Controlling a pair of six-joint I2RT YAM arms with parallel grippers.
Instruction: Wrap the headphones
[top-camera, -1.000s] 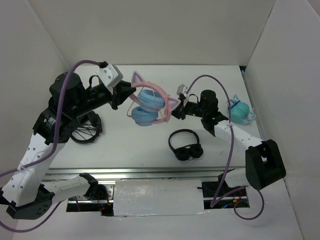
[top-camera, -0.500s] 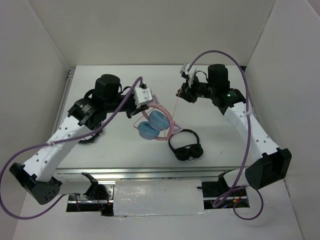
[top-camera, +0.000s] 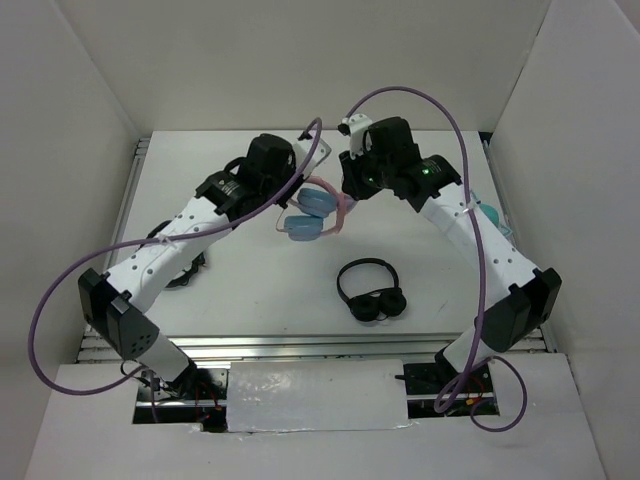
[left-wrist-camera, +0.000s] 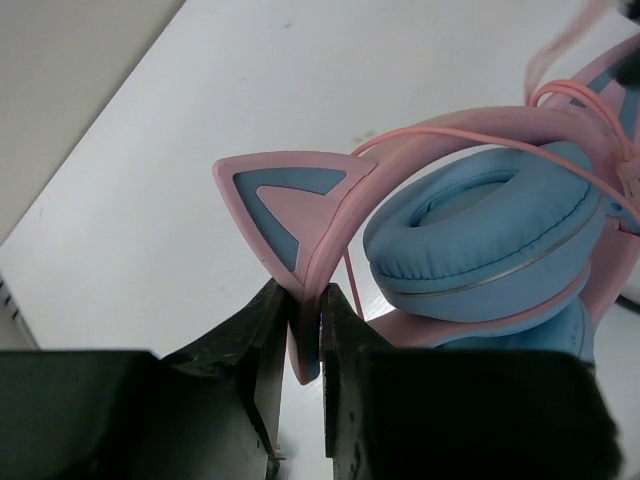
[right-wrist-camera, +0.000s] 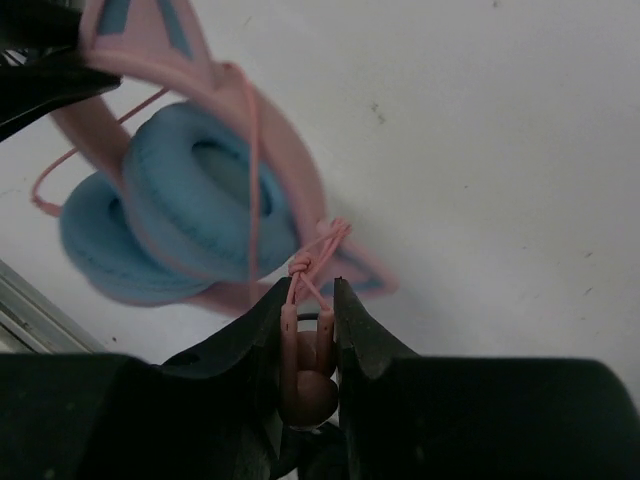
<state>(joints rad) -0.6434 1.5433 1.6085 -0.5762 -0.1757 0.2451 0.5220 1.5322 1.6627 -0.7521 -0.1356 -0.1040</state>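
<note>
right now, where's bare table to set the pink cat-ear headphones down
Bare white table lies between the white left arm and the plain black headphones, and again between those and the right arm. Crowded: far middle, where the left gripper and right gripper hold the pink cat-ear headphones.

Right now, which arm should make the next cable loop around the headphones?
Probably right. The right gripper is shut on the pink cable close to the ear cups, while the left gripper clamps the headband, anchoring the headphones.

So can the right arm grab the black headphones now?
Probably not yet: the right gripper is shut on the pink cable. The black headphones lie uncovered nearby, so it could likely reach them after letting go.
</note>
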